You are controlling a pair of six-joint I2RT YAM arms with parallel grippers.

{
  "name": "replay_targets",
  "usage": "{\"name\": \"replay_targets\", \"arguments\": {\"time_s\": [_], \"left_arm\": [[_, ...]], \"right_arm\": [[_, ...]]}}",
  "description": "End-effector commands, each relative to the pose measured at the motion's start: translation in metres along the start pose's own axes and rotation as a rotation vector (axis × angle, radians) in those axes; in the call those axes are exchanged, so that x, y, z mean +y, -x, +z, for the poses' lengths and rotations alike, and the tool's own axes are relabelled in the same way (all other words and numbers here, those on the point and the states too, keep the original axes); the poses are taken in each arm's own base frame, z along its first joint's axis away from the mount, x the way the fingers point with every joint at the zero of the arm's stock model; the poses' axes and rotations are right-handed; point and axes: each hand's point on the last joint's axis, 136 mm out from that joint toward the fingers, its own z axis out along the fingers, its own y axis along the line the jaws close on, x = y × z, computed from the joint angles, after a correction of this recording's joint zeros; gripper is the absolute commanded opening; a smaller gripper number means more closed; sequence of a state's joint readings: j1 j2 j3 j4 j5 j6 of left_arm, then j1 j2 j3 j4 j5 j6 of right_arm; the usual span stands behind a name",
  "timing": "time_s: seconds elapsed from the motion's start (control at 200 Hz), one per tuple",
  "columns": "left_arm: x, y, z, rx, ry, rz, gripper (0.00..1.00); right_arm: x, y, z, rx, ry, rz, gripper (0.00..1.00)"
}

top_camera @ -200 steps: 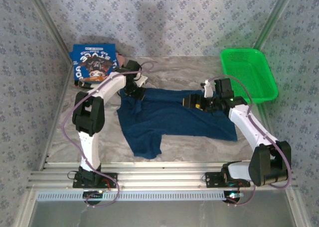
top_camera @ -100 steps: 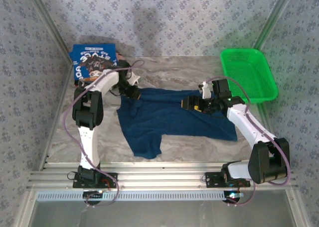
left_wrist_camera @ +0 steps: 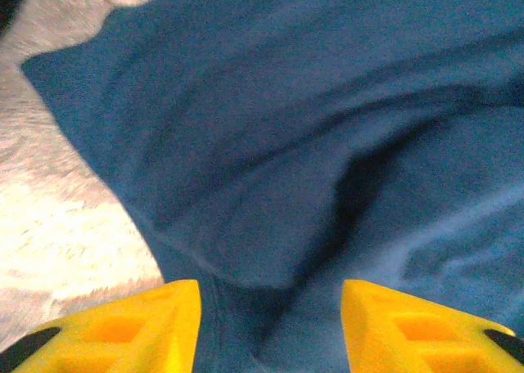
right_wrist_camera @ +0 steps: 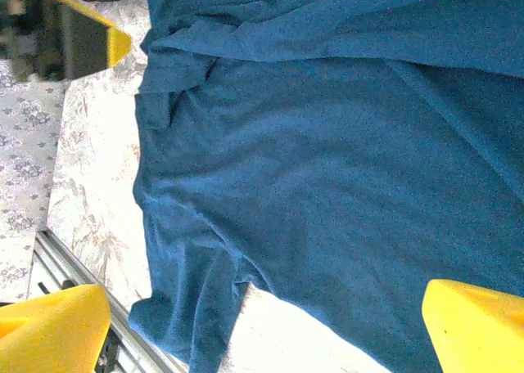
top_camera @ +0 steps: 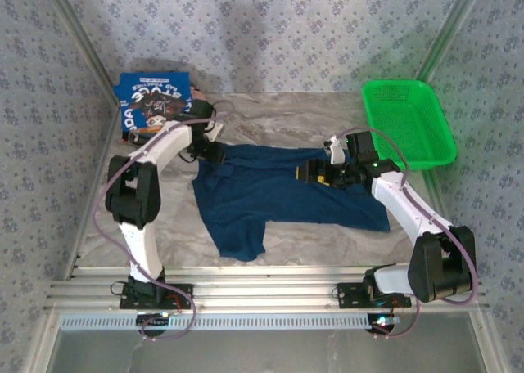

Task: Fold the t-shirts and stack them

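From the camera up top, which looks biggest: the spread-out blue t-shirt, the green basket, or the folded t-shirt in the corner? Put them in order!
1. spread-out blue t-shirt, clearly the biggest
2. green basket
3. folded t-shirt, somewhat smaller than the basket

A robotics lab test cell, not a lived-in room. Two white-and-black robot arms, the left arm and the right arm, are bolted to grooved aluminium rails along the near edge of a table with a marble-patterned top. Purple cables loop loosely along the arms. The space is boxed in by slanted metal frame posts hung with flower-print cloth walls (more a backdrop than wallpaper). A green plastic mesh basket sits at the table's far right corner.
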State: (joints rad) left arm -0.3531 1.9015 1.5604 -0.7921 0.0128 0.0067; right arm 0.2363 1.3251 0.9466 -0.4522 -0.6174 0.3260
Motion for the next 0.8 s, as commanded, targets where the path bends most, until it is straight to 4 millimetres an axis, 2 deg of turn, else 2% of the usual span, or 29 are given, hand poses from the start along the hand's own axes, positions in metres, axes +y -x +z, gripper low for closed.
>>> {"name": "replay_targets", "arguments": {"time_s": [0.0, 0.12, 0.24, 0.275, 0.36, 0.455, 0.61, 0.8], "left_arm": [[-0.017, 0.004, -0.038, -0.09, 0.053, 0.014, 0.54], [-0.046, -0.017, -0.036, -0.007, -0.065, -0.16, 0.53], [-0.066, -0.032, -0.028, -0.012, -0.215, -0.479, 0.53], [-0.069, -0.03, -0.026, -0.044, -0.265, -0.583, 0.53], [-0.062, -0.034, -0.017, -0.097, -0.317, -0.805, 0.53], [-0.051, -0.036, -0.01, -0.16, -0.324, -0.937, 0.53], [-0.036, -0.032, 0.004, -0.218, -0.297, -1.024, 0.52], [-0.041, -0.012, 0.021, -0.263, -0.382, -1.096, 0.52]], "right_arm": [[0.001, -0.005, -0.003, 0.005, -0.005, 0.005, 1.0], [0.002, -0.003, -0.004, -0.001, -0.002, 0.003, 1.0], [0.005, -0.002, -0.004, -0.003, 0.01, 0.001, 1.0], [0.005, -0.001, -0.005, -0.003, 0.012, 0.0, 1.0], [0.006, 0.0, -0.005, -0.005, 0.014, -0.005, 1.0], [0.007, 0.0, -0.005, -0.005, 0.023, -0.009, 1.0], [0.005, -0.004, -0.003, 0.005, 0.023, -0.007, 1.0], [0.005, -0.006, -0.005, 0.009, 0.024, -0.007, 1.0]]}}
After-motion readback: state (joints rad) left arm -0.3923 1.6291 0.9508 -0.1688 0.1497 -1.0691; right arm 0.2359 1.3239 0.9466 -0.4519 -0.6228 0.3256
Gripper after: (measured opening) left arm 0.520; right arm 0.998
